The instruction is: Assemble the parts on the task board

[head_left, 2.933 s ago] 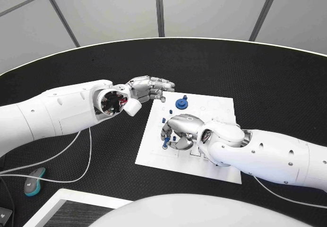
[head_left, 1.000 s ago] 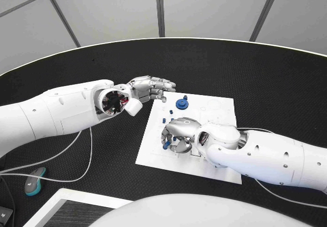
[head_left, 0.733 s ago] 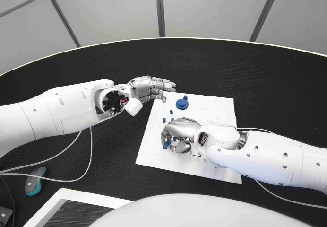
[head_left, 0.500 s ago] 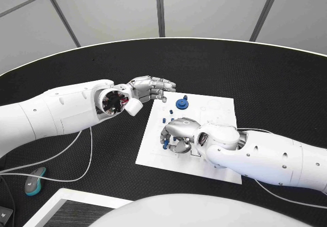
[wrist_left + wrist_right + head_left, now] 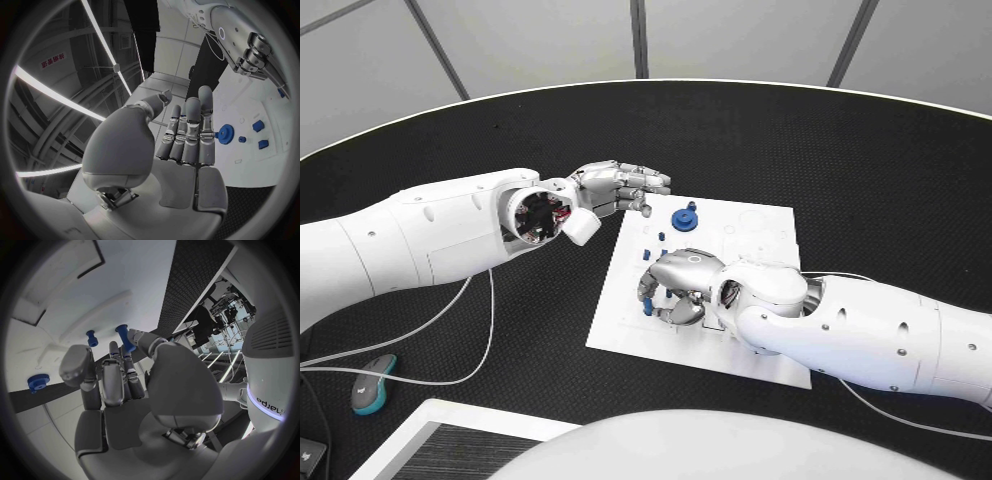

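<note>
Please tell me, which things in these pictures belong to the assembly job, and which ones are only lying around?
Belong to the job:
task board
blue gear
small blue parts
right hand, over the board

Lying about:
white cable
teal object beside the cable

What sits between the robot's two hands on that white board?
In the head view, a blue gear-like part stands on the task board, between the left hand at the board's far corner and the right hand.
</note>
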You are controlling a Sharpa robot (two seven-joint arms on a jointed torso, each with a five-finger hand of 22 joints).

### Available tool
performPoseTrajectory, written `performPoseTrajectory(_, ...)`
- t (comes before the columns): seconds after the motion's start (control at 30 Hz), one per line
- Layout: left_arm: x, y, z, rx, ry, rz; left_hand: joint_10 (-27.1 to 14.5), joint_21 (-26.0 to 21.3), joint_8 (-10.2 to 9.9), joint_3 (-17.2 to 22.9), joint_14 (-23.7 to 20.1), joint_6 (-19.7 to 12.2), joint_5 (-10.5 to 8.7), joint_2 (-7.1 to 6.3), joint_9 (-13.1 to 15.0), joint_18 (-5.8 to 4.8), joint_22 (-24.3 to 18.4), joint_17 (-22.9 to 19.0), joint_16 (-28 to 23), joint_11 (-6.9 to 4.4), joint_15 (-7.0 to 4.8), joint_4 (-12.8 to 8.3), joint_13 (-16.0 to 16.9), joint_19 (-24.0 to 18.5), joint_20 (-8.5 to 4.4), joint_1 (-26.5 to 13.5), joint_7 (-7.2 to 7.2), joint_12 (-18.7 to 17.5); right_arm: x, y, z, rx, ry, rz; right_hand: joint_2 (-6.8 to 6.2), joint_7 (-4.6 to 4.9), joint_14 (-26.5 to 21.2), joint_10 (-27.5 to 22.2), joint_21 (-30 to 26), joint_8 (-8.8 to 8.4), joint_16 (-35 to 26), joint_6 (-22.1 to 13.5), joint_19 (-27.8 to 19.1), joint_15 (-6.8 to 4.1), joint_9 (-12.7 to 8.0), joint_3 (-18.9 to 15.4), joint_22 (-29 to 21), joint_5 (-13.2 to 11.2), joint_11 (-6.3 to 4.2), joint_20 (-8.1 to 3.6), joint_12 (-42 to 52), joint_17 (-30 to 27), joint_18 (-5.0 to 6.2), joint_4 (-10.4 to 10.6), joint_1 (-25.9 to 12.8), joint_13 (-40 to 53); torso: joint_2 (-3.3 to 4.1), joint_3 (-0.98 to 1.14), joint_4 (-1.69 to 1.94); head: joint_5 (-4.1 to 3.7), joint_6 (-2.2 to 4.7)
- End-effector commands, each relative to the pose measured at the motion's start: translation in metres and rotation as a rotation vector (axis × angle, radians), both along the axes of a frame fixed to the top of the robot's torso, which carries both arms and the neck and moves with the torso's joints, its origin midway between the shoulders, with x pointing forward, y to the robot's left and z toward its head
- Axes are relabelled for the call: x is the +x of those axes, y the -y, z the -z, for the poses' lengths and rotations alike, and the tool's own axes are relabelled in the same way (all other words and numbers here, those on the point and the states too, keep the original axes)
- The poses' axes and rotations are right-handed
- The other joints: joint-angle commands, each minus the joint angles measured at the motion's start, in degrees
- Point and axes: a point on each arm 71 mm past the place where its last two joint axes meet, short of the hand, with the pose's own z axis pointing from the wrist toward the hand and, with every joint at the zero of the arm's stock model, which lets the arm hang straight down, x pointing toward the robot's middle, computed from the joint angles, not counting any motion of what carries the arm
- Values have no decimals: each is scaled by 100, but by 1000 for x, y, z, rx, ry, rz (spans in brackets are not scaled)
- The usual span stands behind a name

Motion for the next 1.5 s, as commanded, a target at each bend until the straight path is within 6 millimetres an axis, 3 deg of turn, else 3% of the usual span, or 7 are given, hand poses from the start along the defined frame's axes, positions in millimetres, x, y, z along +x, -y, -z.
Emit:
performPoseTrajectory(0.03, 0, 0, 0, 0, 0, 0, -36, -12, -5, -20, -27, -43, 35, 33, 5, 86, -6, -5, 7, 6, 6, 7, 6, -13, 13, 3, -6, 18, 0, 0, 0, 0, 0, -1, -33, -3, 224, -75, -89, -51, -53, -82, -36, 32, -14, -51, -55, -2, -1, 34, -10, -47, 53, -7, -37, -24, 3, -1, 2, -3, 0)
performPoseTrajectory(0.77, 0, -3, 0, 3, 0, -6, -36, -12, -5, -20, -27, -43, 35, 33, 5, 86, -6, -5, 7, 6, 6, 7, 6, -13, 13, 3, -6, 18, -16, 22, -25, 209, 85, 24, -144, -170, 173, -362, -755, -386, -173, -685, -123, 17, -139, -370, -501, 35, -14, 35, 159, -227, 165, 58, -121, -175, -16, 14, -9, -71, 0)
performPoseTrajectory(1.07, 2, -6, 2, 5, -1, -12, -36, -12, -5, -20, -27, -43, 35, 33, 5, 86, -6, -5, 7, 6, 6, 7, 6, -13, 13, 3, -6, 18, -13, 86, -52, 354, -3, 268, -88, 39, 230, 719, -425, -108, -93, -113, 83, -56, -31, -627, -333, -64, -116, -29, 924, -124, 93, 426, -379, -5, -85, 9, -85, -371, 13)
performPoseTrajectory(1.2, 3, -8, 3, 7, -3, -16, -36, -12, -5, -20, -27, -43, 35, 33, 5, 86, -6, -5, 7, 6, 6, 7, 6, -13, 13, 3, -6, 18, -10, 126, -55, 349, -71, 423, -171, -169, 311, 1456, -8, 108, 112, 173, 206, -235, 41, -866, -69, -75, -350, -171, 1568, 152, 29, 622, -511, 438, -139, 23, -151, -625, 44)
performPoseTrajectory(1.27, 2, -8, 4, 7, -4, -16, -44, -18, -4, -25, -32, -47, 35, 33, 11, 86, -11, -12, 10, 7, 7, 13, 6, -13, 14, 7, -6, 24, -10, 138, -55, 341, -90, 472, -133, -299, 340, 1230, 207, 298, 183, 208, 270, -378, 135, -1060, 87, 14, -472, -297, 2378, 223, -27, 776, -407, 1336, -150, 25, -167, -730, 55)
performPoseTrajectory(1.37, 2, -9, 5, 7, -6, -17, -44, -18, -4, -25, -32, -47, 35, 33, 11, 86, -11, -12, 10, 7, 7, 13, 6, -13, 14, 7, -6, 24, -14, 161, -51, 317, -122, 556, -127, -315, 413, 1800, 690, 655, 431, 190, 351, -375, 435, -1492, 427, 28, -577, -350, 5912, 564, -104, 1166, -517, 5071, -170, 30, -200, -910, 78)
performPoseTrajectory(1.5, 2, -10, 6, 7, -9, -18, -44, -18, -4, -25, -32, -47, 35, 33, 11, 86, -11, -12, 10, 7, 7, 13, 6, -13, 14, 7, -6, 24, -23, 184, -42, 286, -158, 660, -38, -357, 482, 2183, 1096, 875, 693, 74, 403, -367, 667, -1766, 706, 89, -512, -344, 7293, 983, -171, 1457, -474, 6620, -191, 37, -242, -1026, 77)
